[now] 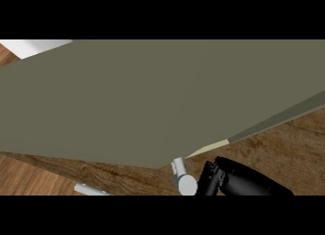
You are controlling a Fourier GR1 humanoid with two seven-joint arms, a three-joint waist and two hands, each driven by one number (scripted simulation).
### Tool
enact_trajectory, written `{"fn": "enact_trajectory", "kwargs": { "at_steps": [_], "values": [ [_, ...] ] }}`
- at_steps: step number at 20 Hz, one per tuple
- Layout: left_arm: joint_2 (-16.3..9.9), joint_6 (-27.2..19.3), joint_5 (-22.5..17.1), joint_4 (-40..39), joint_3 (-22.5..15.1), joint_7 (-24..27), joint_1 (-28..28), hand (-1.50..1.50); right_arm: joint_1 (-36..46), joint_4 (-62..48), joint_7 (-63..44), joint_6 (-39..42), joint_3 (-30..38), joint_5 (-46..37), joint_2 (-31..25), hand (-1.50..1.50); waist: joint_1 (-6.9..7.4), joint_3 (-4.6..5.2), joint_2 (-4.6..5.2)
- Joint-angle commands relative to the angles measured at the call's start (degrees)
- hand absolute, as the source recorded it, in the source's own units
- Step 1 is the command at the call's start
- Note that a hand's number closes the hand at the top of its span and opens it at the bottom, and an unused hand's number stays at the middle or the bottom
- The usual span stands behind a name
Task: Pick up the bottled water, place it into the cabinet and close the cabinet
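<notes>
The flat olive-grey cabinet door panel [145, 96] fills most of my view, its lower corner just above my right robot hand [243, 181]. Wooden table [294, 147] shows right of it. I cannot tell how the hand's fingers are set; the bottled water is not visible.

Head view looks steeply down, close above the cabinet [138, 101].

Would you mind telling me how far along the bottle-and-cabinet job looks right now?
Done: nothing I can confirm; the bottled water is not in sight, so whether it is inside is unclear. In hand: the right hand sits by the lower corner of the big olive cabinet panel, next to its pale handle. Left: I cannot tell whether the cabinet is closed yet.
</notes>
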State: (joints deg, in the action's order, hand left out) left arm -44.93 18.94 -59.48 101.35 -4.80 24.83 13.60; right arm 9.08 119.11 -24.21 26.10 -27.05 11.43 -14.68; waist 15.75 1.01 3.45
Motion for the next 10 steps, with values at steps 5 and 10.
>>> {"fn": "enact_trajectory", "kwargs": {
  "at_steps": [5, 10],
  "values": [
    [0.6, -0.1, -0.6, -0.9, 0.5, 0.2, 0.0, -1.5, 18.7, -17.3, -6.5, -13.0, 6.6, -6.0, 12.5, 1.5, -1.87, -0.44, -1.06],
    [0.8, 0.9, -0.4, -2.9, 1.0, 0.7, 1.1, -1.5, 29.9, -29.1, -6.3, -22.7, 11.3, -9.0, 14.5, 1.5, -2.89, -0.55, -1.13]
  ]
}}
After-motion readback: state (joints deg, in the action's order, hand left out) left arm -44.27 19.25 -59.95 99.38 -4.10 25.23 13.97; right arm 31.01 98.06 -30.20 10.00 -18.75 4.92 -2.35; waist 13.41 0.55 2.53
